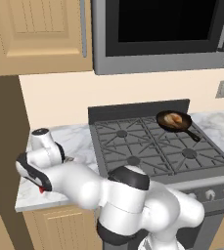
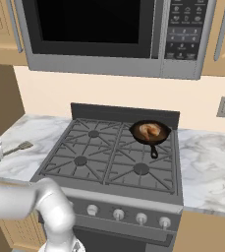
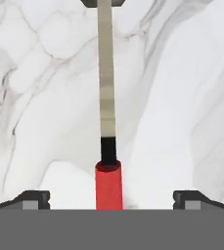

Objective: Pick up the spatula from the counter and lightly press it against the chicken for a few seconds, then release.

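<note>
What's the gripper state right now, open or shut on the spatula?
Gripper: open. Its jaws stand wide apart on either side of the spatula's red handle, not touching it, so it holds nothing.

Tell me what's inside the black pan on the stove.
One browned piece of chicken lies in the pan, on the stove's rear right burner. The pan floor beneath the chicken is covered, so anything under it cannot be seen.

Spatula (image 3: 106, 97) blade cut off by hand view's top edge, chicken (image 2: 150, 130) detail too small
</note>
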Robot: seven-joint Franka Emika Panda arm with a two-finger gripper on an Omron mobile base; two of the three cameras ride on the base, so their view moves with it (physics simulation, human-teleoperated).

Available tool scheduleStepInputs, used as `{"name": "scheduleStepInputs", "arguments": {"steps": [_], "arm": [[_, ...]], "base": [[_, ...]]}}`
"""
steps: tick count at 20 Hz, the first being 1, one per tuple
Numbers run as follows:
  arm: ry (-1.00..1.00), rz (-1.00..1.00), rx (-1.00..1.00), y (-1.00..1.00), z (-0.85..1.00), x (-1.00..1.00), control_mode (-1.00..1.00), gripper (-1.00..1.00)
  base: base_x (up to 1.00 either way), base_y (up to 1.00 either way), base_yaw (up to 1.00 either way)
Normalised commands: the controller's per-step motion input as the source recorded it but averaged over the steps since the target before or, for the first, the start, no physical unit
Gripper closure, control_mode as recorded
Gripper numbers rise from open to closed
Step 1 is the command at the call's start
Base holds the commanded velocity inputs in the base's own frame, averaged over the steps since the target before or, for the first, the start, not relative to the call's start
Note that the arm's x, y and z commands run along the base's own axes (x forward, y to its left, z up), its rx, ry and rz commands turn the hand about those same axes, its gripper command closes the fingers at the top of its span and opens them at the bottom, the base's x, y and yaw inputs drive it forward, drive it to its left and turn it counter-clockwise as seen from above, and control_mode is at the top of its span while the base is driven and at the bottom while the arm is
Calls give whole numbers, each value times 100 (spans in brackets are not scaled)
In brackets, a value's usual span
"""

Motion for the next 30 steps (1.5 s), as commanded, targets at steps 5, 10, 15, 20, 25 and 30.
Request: {"name": "scheduleStepInputs", "arguments": {"steps": [5,10,15,20,25,30], "arm": [[2,-4,-1,8,-19,13,-100,-100],[3,-4,-2,13,-23,13,-100,-100],[4,-3,-3,8,-26,6,-100,100],[0,0,-1,-29,-10,0,-100,100],[-4,0,0,-42,0,-13,-100,100],[-11,0,0,-59,4,-24,-100,100]], "base": [[0,0,0],[0,0,0],[0,0,0],[0,0,0],[0,0,0],[0,0,0]]}}
